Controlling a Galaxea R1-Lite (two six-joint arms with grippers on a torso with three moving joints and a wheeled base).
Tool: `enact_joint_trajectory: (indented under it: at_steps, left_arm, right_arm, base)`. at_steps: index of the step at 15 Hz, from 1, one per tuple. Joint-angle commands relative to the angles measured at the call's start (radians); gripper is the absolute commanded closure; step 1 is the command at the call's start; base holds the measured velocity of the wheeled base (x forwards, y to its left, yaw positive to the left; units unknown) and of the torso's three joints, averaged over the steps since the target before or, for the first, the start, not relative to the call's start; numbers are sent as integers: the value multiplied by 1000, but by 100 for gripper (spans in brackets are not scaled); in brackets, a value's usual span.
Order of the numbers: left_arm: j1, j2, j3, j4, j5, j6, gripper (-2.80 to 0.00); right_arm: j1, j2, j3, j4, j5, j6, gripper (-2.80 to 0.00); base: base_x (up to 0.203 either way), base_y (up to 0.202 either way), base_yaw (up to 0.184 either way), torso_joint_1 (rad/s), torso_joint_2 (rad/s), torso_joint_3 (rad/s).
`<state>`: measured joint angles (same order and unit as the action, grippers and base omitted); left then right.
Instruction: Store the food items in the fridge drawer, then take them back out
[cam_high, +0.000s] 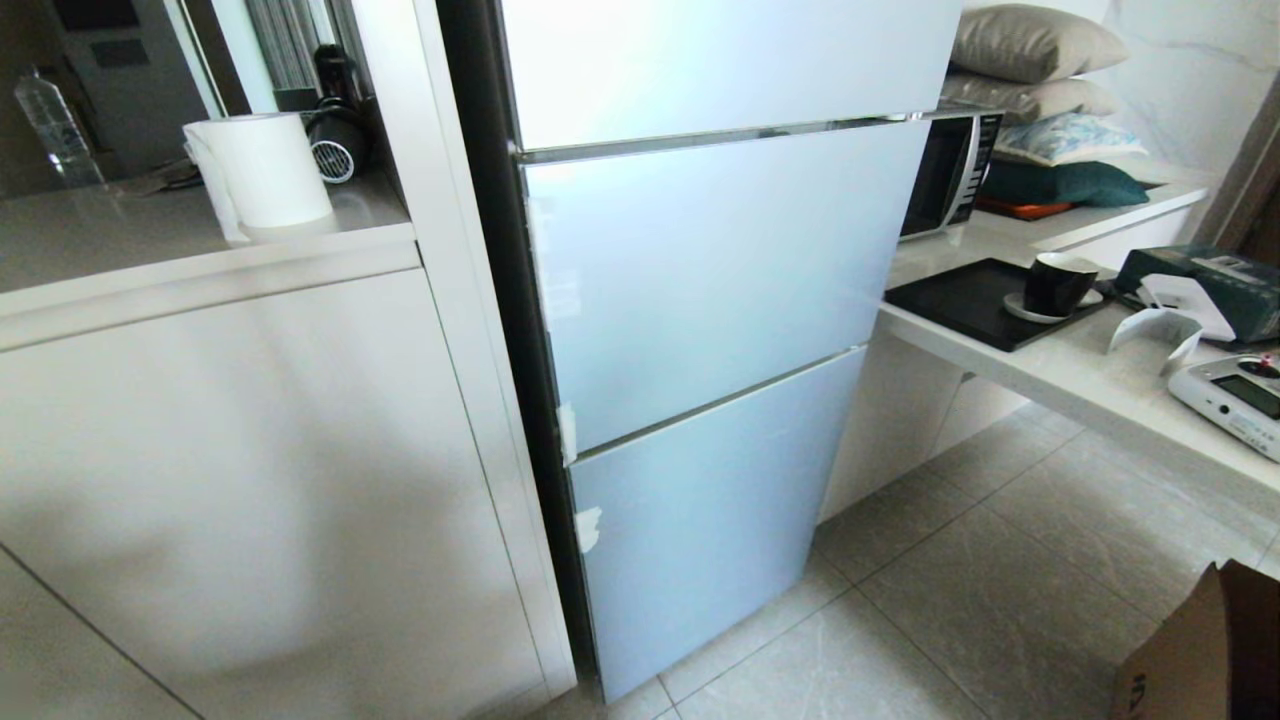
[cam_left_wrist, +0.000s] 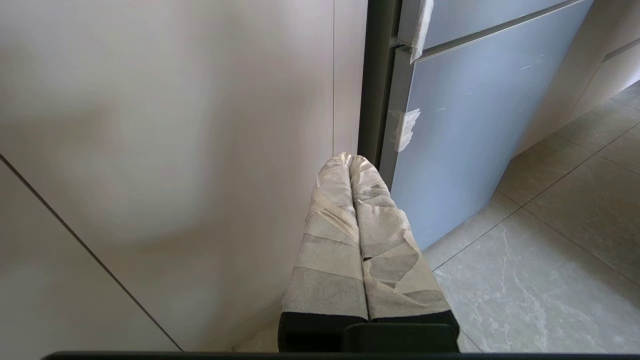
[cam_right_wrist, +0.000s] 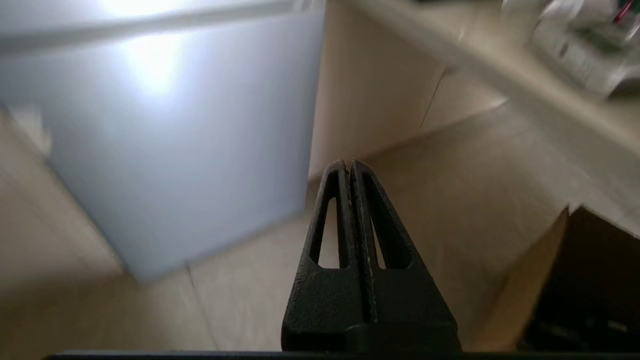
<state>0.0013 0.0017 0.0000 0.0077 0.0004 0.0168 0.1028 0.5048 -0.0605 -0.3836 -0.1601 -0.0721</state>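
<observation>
A: The fridge drawer and the food items: where are they?
B: Neither shows in any view. The fridge (cam_high: 700, 300) fills the middle of the head view with all its pale blue doors closed, so whatever sits inside is hidden.
A: And around it?
B: A white cabinet (cam_high: 250, 450) stands on its left, carrying a white paper towel roll. On its right a desk (cam_high: 1080, 370) holds a microwave (cam_high: 950, 170), a black tray (cam_high: 975, 300) with a black cup (cam_high: 1058, 283) on a saucer, and a small white device (cam_high: 1235, 400). A cardboard box (cam_high: 1200, 650) sits on the tiled floor (cam_high: 950, 600) at the lower right.
A: The arms?
B: Neither appears in the head view. The left gripper (cam_left_wrist: 350, 159), its fingers wrapped in pale tape, is pressed together and empty, pointing at the seam between cabinet and fridge, low near the floor. The right gripper (cam_right_wrist: 348, 162), bare black, is also pressed together and empty, aimed toward the fridge's bottom corner.
</observation>
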Motion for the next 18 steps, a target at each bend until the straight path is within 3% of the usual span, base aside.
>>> enact_joint_trajectory:
  at_steps: [1, 3, 6, 10, 18]
  left_arm:
    - [0, 1, 0, 0, 1, 0, 0]
    - [0, 1, 0, 0, 1, -1, 0]
    - [0, 1, 0, 0, 1, -1, 0]
    - [0, 1, 0, 0, 1, -1, 0]
    - [0, 1, 0, 0, 1, -1, 0]
  right_arm:
    - [-57, -322, 38, 256, 97, -17, 0]
    - [-78, -477, 50, 324, 147, -26, 0]
    - [-99, -506, 61, 390, 189, -28, 0]
    - [-100, -506, 60, 388, 188, 40, 0]
    - [-100, -506, 60, 387, 160, 66, 0]
  base:
    - [0, 0, 0, 0, 0, 0]
    - [0, 0, 0, 0, 0, 0]
    - [0, 0, 0, 0, 0, 0]
    - [0, 0, 0, 0, 0, 0]
    - [0, 0, 0, 0, 0, 0]
